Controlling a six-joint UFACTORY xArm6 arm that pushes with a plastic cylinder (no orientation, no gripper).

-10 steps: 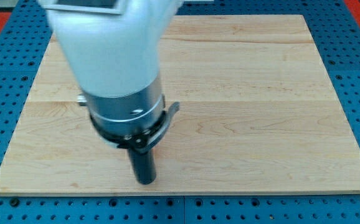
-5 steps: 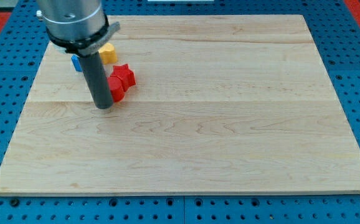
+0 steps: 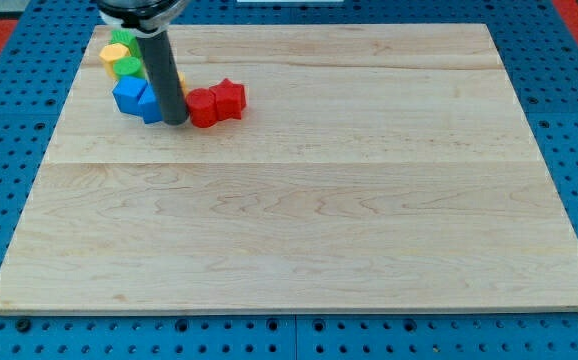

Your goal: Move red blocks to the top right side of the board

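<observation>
In the camera view, our tip (image 3: 176,120) has swung from below-left of the red blocks (image 3: 216,103) to touching their left side, probably ready to push rightward; no jaws exist here.

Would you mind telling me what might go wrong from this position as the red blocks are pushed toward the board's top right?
1. My tip sits between the blue blocks and the two red blocks; a sideways drift could drag a blue block along.
2. The two red blocks touch each other, and an off-centre push may split them, so that one slips aside.
3. The yellow block and green block lie close behind the rod and could be bumped.
</observation>
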